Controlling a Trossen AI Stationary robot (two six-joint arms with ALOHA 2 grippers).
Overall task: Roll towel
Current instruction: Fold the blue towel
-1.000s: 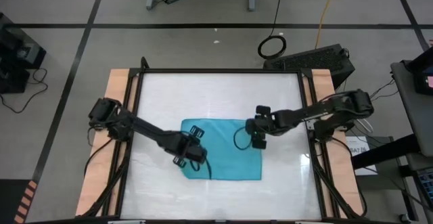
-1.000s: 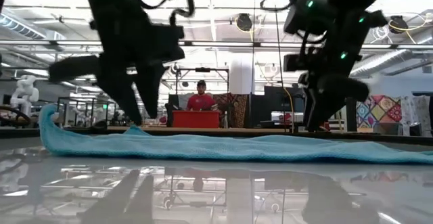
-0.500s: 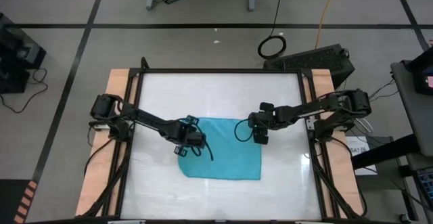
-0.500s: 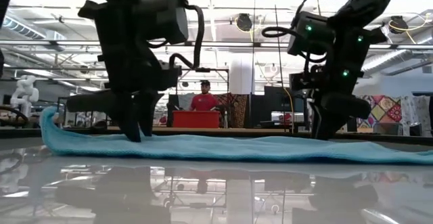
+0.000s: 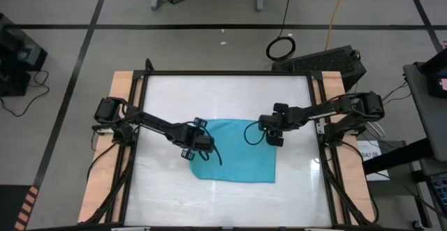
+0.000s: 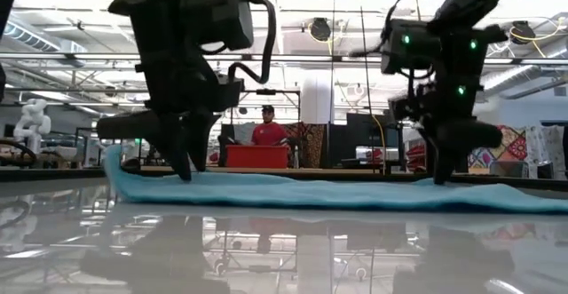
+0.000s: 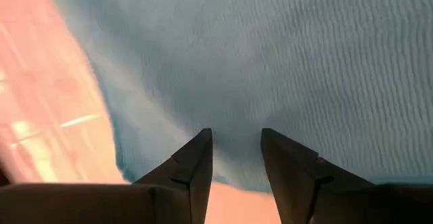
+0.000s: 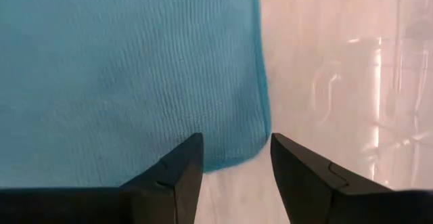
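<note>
Shifted rightward, towel (image 5: 234,151); only wrist views show both pincers' fingers parted.

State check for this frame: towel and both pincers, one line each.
towel: spread flat on the table, not yet rolled.
left pincer: open, tips down at the towel's left edge, nothing held.
right pincer: open, tips down at the towel's far right corner, nothing held.
</note>
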